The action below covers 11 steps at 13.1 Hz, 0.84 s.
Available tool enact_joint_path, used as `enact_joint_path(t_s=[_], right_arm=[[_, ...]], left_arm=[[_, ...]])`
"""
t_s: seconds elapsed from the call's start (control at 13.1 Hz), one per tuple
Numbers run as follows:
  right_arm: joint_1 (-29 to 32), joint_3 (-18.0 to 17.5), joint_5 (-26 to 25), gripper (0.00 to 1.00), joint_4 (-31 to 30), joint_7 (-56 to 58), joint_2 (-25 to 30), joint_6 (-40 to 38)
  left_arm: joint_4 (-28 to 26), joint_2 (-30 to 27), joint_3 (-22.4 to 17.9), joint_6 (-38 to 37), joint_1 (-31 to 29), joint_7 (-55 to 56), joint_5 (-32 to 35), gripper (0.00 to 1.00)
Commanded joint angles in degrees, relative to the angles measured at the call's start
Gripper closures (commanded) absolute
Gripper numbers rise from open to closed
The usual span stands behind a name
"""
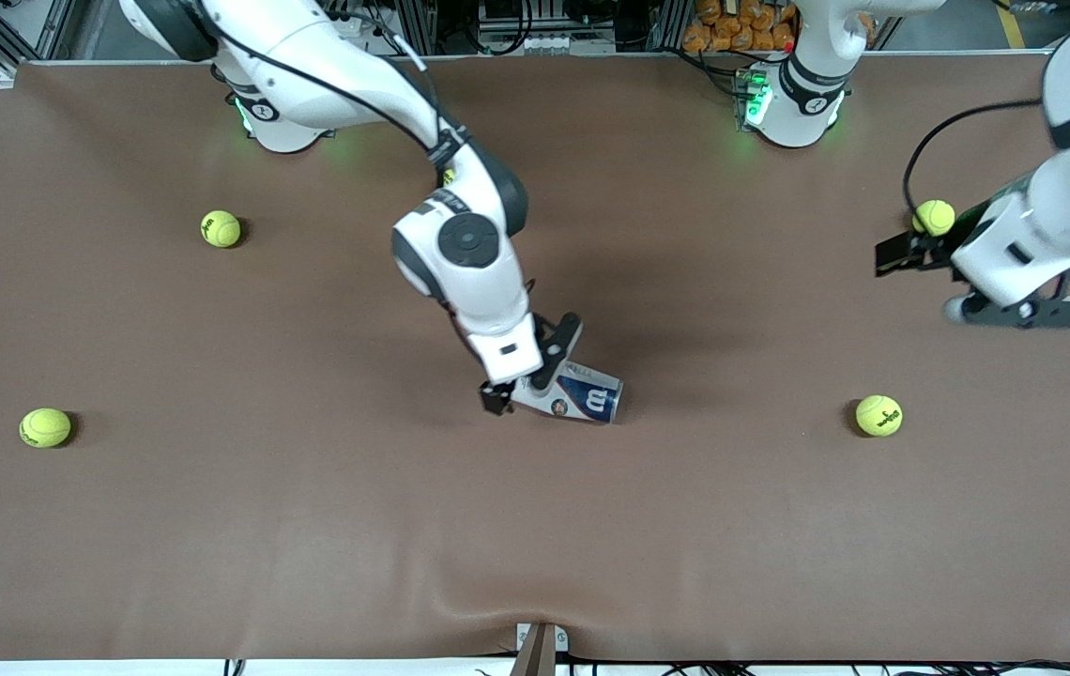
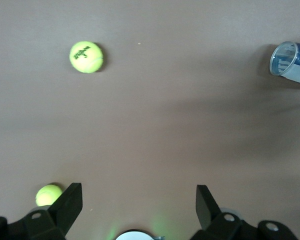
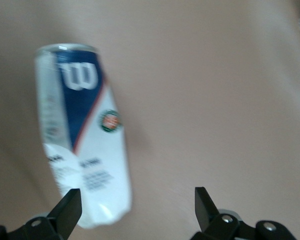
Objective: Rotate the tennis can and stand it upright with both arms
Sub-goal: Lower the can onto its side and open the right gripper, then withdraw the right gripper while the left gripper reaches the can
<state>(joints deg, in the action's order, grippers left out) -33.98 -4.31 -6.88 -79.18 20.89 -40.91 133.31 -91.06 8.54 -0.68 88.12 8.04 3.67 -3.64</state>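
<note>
Tennis can is seen lying mid-table. Right gripper is held spread just over its end, one finger beside it. Left gripper is held spread near a tennis ball.

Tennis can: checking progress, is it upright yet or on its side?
On its side: the tennis can lies lengthwise on the table, open rim sideways.
</note>
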Motion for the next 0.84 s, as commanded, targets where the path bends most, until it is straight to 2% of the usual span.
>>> enact_joint_path(t_s=[0.0, 0.23, 0.53, 0.76], right_arm=[[4.53, -0.96, -0.06, 0.0, -1.5, -0.23, 3.02, -1.55], [8.4, -0.87, -0.06, 0.0, -1.59, -2.07, 4.95, -4.27], [12.53, -0.79, -0.06, 0.0, -1.59, -8.13, 8.29, -13.23], [16.92, -0.79, -0.15, 0.0, -1.59, -8.5, 12.24, -19.37]], left_arm=[[0.36, 5.07, 0.68, 3.44, 0.13, 0.81, -3.2, 0.0], [0.36, 9.99, 0.77, 8.36, 1.53, 0.9, -8.21, 0.0], [-0.25, 15.36, 0.77, 14.87, 3.9, 3.97, -16.99, 0.0], [-0.61, 19.66, 0.77, 19.27, 5.31, 4.15, -23.14, 0.0]])
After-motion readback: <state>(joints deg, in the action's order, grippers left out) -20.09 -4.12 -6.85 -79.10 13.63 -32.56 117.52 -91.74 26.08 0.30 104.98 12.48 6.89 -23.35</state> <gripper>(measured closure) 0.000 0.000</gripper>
